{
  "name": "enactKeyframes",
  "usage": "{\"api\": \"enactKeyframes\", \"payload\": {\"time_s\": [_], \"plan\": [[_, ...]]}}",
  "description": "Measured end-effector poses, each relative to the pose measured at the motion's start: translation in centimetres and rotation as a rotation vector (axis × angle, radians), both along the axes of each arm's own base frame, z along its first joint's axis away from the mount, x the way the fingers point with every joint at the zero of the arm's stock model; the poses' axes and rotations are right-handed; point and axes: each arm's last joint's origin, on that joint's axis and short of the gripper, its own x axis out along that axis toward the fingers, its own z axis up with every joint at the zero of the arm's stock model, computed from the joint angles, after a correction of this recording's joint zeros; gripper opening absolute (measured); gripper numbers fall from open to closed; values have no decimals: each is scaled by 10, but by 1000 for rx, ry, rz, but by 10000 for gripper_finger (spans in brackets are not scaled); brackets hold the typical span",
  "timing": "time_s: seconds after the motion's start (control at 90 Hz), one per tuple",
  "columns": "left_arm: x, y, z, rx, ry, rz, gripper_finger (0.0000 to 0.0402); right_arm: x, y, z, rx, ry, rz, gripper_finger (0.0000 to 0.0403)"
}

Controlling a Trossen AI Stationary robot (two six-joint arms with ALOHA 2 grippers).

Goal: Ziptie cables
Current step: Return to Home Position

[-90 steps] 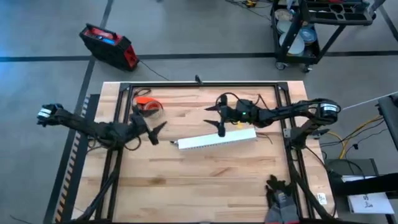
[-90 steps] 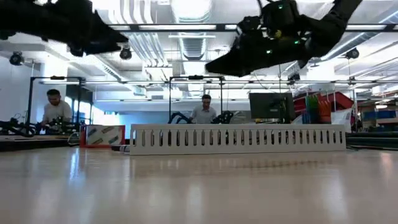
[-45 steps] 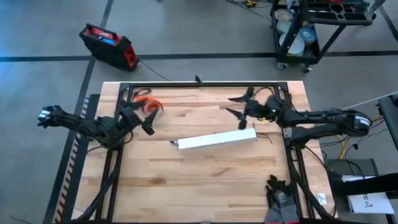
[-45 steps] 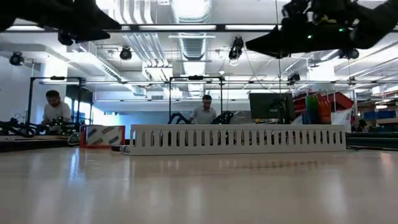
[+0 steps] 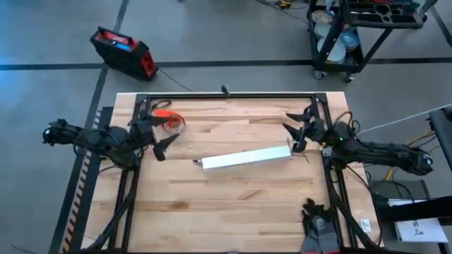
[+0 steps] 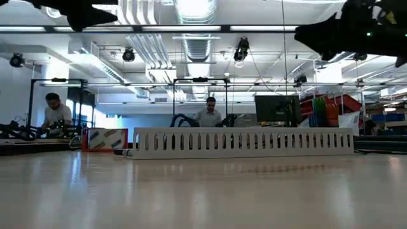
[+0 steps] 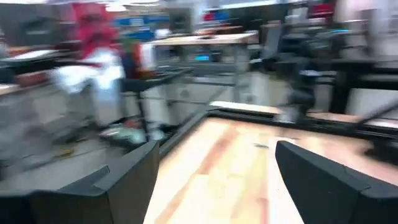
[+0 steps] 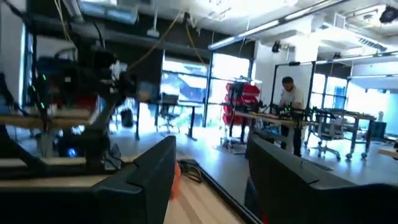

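The left hand (image 5: 164,132) hovers above the left rear part of the light wooden plank desk (image 5: 233,204), just beside the round orange tape roll (image 5: 169,120). It is spread wide and grips nothing. In the left wrist view its two dark fingers (image 7: 124,180) stand well apart, with bare desk between them.

The right hand (image 5: 293,130) hangs above the right rear part of the desk, near the right end of the long white slotted cable duct (image 5: 244,156). It too is opened wide and empty. In the right wrist view its fingers (image 8: 143,180) frame a strip of desk and the room beyond, where a person (image 8: 289,93) stands at a bench.

The duct lies slantwise near the middle of the desk, touched by neither hand. In the low view it stands flat on the desk, and both hands show only as dark shapes high above it.

The cables do not show as a bundle in any view. A thin dark strand (image 5: 305,156) lies on the desk just off the duct's right end, and I cannot tell whether it belongs to the cables or is the ziptie.
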Motion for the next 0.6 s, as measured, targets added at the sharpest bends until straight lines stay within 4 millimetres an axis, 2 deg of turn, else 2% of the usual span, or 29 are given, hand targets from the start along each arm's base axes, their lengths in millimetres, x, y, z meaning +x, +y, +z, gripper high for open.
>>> {"api": "enactKeyframes", "payload": {"time_s": [0.122,0.256,0.356,0.4,0.467,0.6], "plan": [[0,-2,-8,3,21,-74,231,-14,6,-3,12,-98,49,181],[2,-3,-21,18,69,-87,114,-18,8,-3,56,-110,90,181],[3,-5,-31,18,88,-170,24,-17,8,-11,104,-40,95,181],[3,-6,-33,3,82,-212,13,-16,8,-14,115,-4,107,181],[4,-8,-36,-11,43,-288,18,-15,11,-15,94,19,165,181],[6,-13,-48,15,-50,-413,12,-16,18,-10,31,-23,266,181]]}}
